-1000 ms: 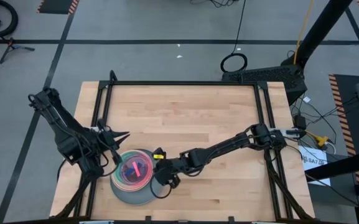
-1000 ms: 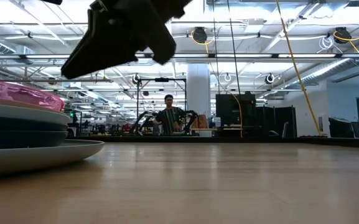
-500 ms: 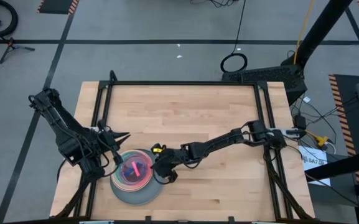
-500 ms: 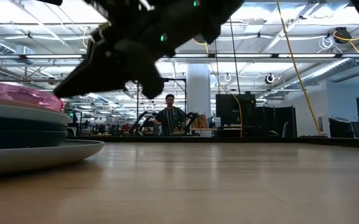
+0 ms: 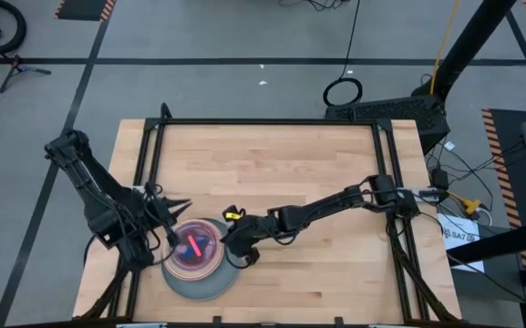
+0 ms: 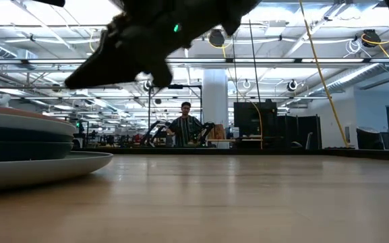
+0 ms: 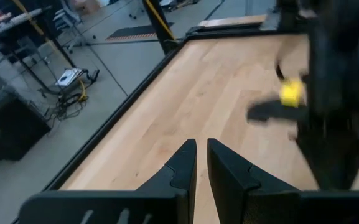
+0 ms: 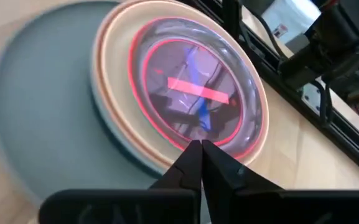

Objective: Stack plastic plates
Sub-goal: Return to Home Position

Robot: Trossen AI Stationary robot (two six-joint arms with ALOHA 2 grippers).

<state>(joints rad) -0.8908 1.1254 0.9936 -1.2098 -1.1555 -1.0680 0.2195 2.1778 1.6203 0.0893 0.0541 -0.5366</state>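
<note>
Plates (image 5: 194, 258): one stack, near the front left part of the bench (image 5: 272, 164), close to its front edge.

Stack order, as far as visible:
- Base is the large grey plate (image 8: 36, 124), much wider than the rest.
- Above it sits a dark teal plate (image 6: 25, 148), then a paler grey-blue one (image 6: 29, 125), seen edge-on in the low view.
- A cream rim (image 8: 104, 68) with a thin pinkish edge rings the upper layers.
- On top is the small translucent red plate (image 8: 191, 93), red at the rim and clear in the middle, lying level and roughly centred. Reflections in it hide the plates directly under it, so I cannot tell their order.

Right claw (image 5: 244, 258): low, just beside the stack's right edge, over the grey plate's margin, arm stretched across the bench from the right side. Its wrist view shows the fingers (image 8: 188, 163) pressed together, nothing between them, the tips pointing at the near rim of the red plate. Whether they touch it, I cannot tell. In the low view this arm is a dark shape above the stack.

Left claw (image 5: 179, 202): just beyond the stack on its left side, above the bench. Fingers nearly together, only a thin slit between them, holding nothing.

Background, low view: a person (image 6: 184, 128) stands far behind the bench.
</note>
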